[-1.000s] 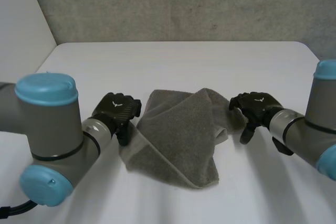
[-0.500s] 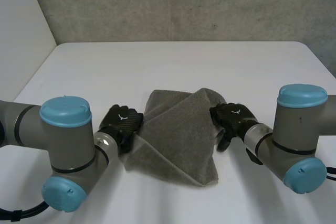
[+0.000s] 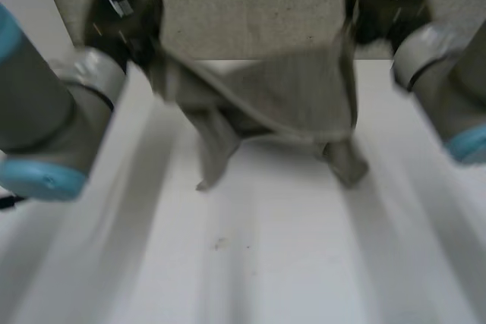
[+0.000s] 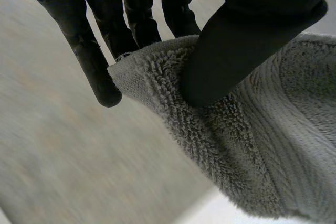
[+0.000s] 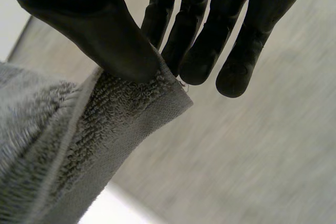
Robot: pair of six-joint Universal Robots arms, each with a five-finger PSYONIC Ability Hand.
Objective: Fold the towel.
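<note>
The grey towel [image 3: 288, 96] hangs in the air above the white table [image 3: 250, 248], stretched between both hands, with two ends drooping below. My left hand [image 3: 125, 17] is raised at the far left and pinches a towel corner [image 4: 157, 77] between thumb and fingers [image 4: 100, 72]. My right hand [image 3: 387, 5] is raised at the far right, and its thumb [image 5: 110, 40] presses another towel corner [image 5: 152, 98] against its fingers. The towel's middle sags between the two grips.
A grey concrete wall [image 3: 250, 5] rises behind the table's far edge. Both arms [image 3: 45, 119] reach up along the sides of the table. A small speck [image 3: 220, 243] lies on the table surface below the towel.
Both hands closed on the towel's side corners and lifted fast, away from the table and toward the far wall. The towel left the table and now hangs spread between them.
</note>
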